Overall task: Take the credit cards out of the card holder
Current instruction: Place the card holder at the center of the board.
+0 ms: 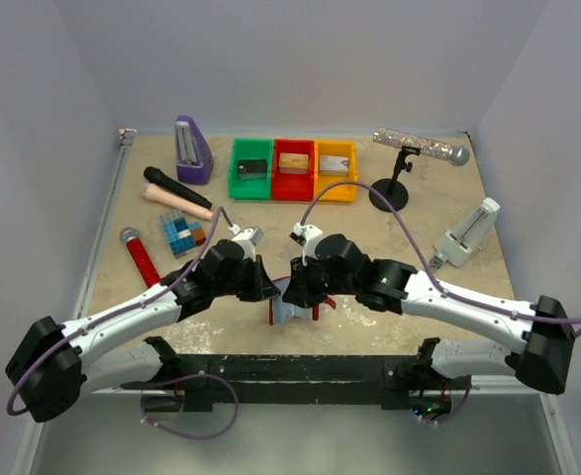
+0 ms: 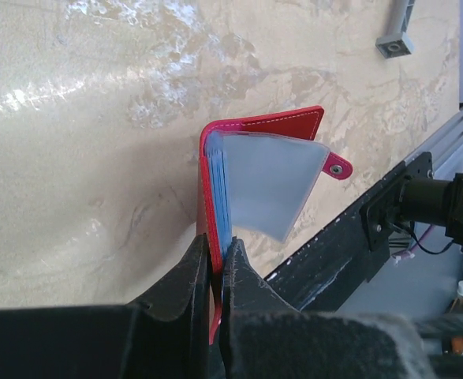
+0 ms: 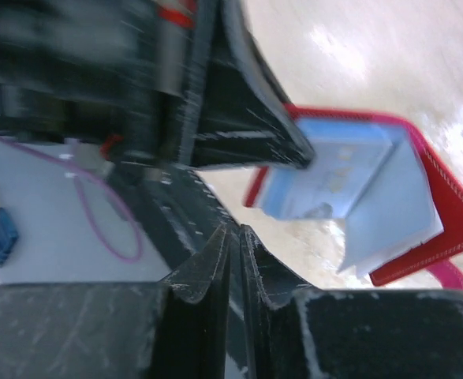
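Card holder [image 2: 263, 181]: half open, red cover and pale sleeves fanned out, by the near edge of the table [image 1: 260, 213], between both arms.
Left fingers [image 2: 198, 272]: pinching the holder's cover and sleeves at one edge.
Right fingers [image 3: 215, 257]: pressed together, empty, just beside the holder.

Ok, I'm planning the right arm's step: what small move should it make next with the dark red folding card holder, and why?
Probably open the right gripper and ease it toward the pale blue-grey sleeves. Its jaws look shut on nothing, while the left gripper pinches the fanned-open card holder by its edge.
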Robot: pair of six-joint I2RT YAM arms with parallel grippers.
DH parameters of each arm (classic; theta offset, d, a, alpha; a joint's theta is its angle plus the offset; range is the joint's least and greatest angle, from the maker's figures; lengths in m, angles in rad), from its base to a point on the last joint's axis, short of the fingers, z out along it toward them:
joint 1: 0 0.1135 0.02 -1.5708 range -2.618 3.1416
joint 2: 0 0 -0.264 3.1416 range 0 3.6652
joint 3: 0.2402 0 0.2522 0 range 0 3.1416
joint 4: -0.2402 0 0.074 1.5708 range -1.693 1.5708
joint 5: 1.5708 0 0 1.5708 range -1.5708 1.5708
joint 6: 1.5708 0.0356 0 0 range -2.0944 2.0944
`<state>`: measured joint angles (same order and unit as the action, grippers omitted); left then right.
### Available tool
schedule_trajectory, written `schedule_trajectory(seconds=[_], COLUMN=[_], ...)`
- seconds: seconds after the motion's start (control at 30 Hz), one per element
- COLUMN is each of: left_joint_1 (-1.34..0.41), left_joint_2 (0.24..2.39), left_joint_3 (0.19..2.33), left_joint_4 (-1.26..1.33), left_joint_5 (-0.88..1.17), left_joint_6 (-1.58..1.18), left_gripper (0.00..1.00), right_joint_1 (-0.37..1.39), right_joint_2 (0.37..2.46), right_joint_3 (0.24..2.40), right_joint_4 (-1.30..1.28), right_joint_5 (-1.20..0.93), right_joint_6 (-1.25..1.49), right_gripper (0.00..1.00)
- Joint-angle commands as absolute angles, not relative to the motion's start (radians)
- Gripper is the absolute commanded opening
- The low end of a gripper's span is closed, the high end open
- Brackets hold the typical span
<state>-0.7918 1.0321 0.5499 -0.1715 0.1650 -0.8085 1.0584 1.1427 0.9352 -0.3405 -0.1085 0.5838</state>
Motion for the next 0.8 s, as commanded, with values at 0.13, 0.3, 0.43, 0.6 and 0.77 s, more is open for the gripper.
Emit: schedule_trajectory(seconds=[0.13, 0.3, 0.43, 0.6, 0.77], left_joint_1=[-0.713, -0.67, -0.663, -0.657, -0.637], left_joint_2=[1.173, 1.253, 1.296, 1.348, 1.397], left_joint_3=[0.618, 0.612, 0.617, 0.659, 0.712], left_joint_4=[-0.026, 0.055, 0.078, 0.049, 0.002], left_joint_5=[0.238, 0.293, 0.305, 0.311, 0.322], left_joint_6=[-0.796, -0.819, -0.83, -0.802, -0.767], left_gripper=[0.0, 0.0, 0.0, 0.04, 0.25], right_joint_1=[0.921, 0.851, 0.81, 0.769, 0.758], right_joint_2=[1.284, 1.342, 1.396, 1.437, 1.46], right_joint_3=[0.746, 0.677, 0.664, 0.64, 0.623], right_joint_4=[-0.115, -0.04, -0.015, 0.028, 0.046], right_joint_5=[-0.204, -0.259, -0.291, -0.313, -0.33], right_joint_6=[0.658, 0.672, 0.669, 0.681, 0.68], right_gripper=[0.13, 0.14, 0.14, 0.14, 0.16])
